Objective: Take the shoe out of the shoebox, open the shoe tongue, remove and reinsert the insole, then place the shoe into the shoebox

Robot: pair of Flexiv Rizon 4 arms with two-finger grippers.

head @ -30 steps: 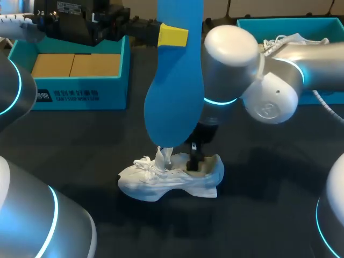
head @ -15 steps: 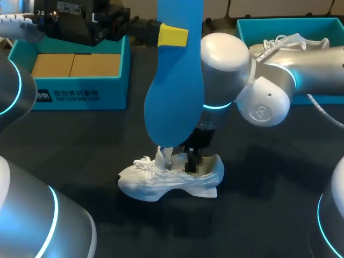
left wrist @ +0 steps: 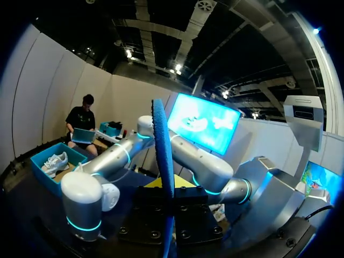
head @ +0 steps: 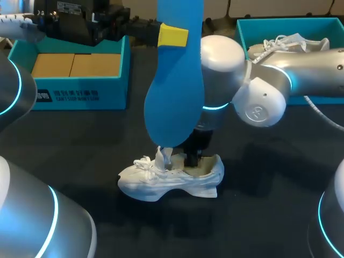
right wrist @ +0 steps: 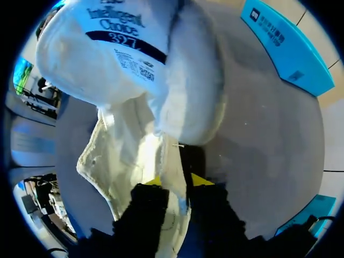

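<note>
Hold shoe (head: pixel 169 180) steady on counter (head: pixel 269 215), lower centre of frame, right jaws clamped on heel collar (head: pixel 214 163); left jaws closed on blue insole (head: pixel 174 91), hanging upright at upper centre; lower broad end into opening behind tongue (head: pixel 163 156); avoid buckling

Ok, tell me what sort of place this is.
Likely a robot workbench set up for shoe packing: the left gripper holds a blue insole upright, the right gripper pinches a white shoe on the dark table, and two teal shoeboxes stand behind.
</note>
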